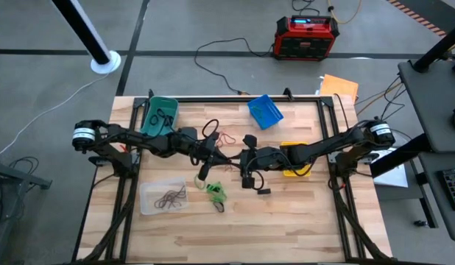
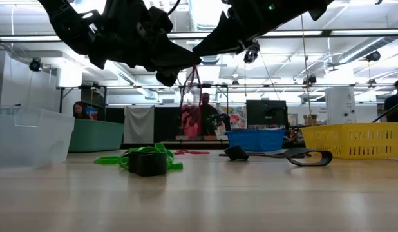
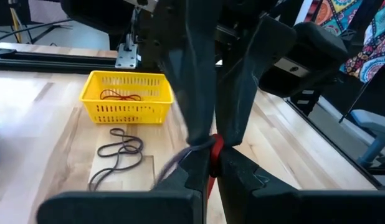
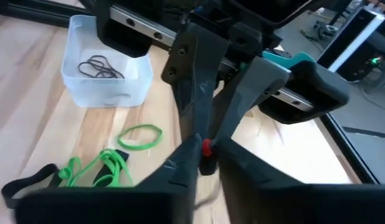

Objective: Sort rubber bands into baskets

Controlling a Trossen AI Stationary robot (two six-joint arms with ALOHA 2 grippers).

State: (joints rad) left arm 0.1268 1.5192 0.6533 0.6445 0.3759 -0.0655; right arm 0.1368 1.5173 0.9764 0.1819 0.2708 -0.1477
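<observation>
Red rubber band is hanging above mid-table, pinched between both grippers: left gripper is clenching it, right gripper is nipping it too, fingertips meeting.

Red band pinched mid-air; green bands loose on table; dark bands in clear basket; yellow, blue, teal baskets upright.

Grey floor; red power unit; bright ceiling lights
</observation>
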